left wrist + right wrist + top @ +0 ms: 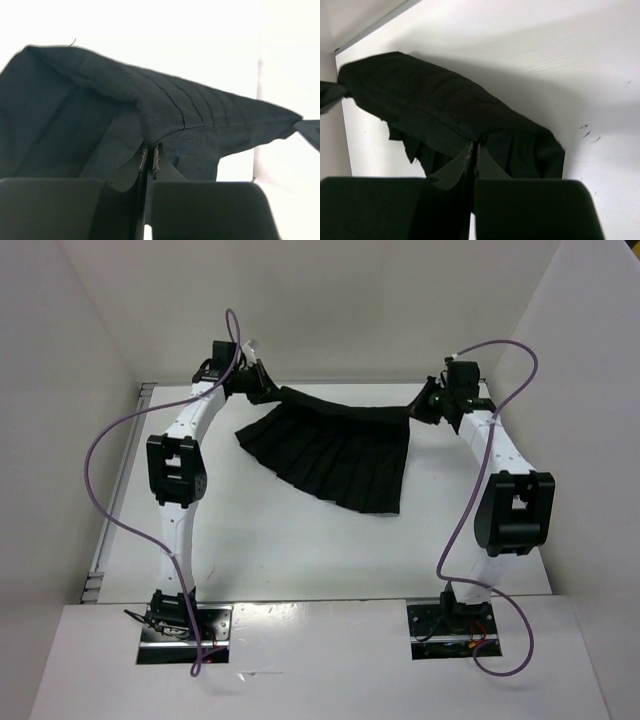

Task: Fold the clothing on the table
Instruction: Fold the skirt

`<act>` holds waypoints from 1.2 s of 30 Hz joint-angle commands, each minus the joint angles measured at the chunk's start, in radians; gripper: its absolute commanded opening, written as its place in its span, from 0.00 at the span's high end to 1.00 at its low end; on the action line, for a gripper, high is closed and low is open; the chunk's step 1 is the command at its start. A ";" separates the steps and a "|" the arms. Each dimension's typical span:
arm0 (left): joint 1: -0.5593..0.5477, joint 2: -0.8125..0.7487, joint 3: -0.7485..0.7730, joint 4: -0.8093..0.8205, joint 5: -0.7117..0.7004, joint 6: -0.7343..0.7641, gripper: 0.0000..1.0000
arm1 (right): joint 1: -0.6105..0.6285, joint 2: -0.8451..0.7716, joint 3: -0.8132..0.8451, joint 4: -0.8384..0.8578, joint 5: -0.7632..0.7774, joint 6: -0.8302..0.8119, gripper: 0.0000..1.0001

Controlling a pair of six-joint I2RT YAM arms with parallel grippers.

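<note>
The clothing (335, 455) is stretched between both grippers over the far half of the table (300, 550), with its pleats fanning toward the near side. The left gripper (262, 388) is pinched tight on the waistband's left end, and the right gripper (420, 410) is pinched tight on its right end.

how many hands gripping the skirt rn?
2. Left hand is shut on the clothing at the left end of its far edge; right hand is shut on the right end. Neither is hidden.

open table (300, 550) in front, clothing (340, 455) stretched across the back, walls (350, 310) close behind
</note>
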 commanded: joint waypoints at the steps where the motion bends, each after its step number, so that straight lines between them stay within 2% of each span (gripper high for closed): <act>1: 0.025 -0.010 0.080 -0.056 -0.013 0.012 1.00 | 0.028 -0.064 -0.030 -0.004 -0.037 -0.016 1.00; 5: 0.063 -0.087 0.033 -0.094 -0.111 0.040 1.00 | 0.083 -0.164 -0.130 -0.068 -0.047 0.012 1.00; 10: 0.077 -0.121 -0.047 -0.177 -0.189 0.119 1.00 | 0.120 -0.196 -0.233 -0.142 -0.061 0.012 1.00; 18: 0.109 -0.266 -0.356 -0.150 -0.304 0.161 1.00 | 0.183 -0.205 -0.327 -0.251 -0.040 0.015 1.00; 21: 0.119 -0.307 -0.426 -0.140 -0.330 0.172 1.00 | 0.207 -0.215 -0.351 -0.309 -0.040 0.027 1.00; 29: 0.119 -0.339 -0.466 -0.179 -0.404 0.199 1.00 | 0.353 -0.233 -0.399 -0.372 -0.021 0.069 1.00; 36: 0.119 -0.348 -0.487 -0.226 -0.499 0.209 1.00 | 0.425 -0.213 -0.451 -0.392 0.044 0.096 1.00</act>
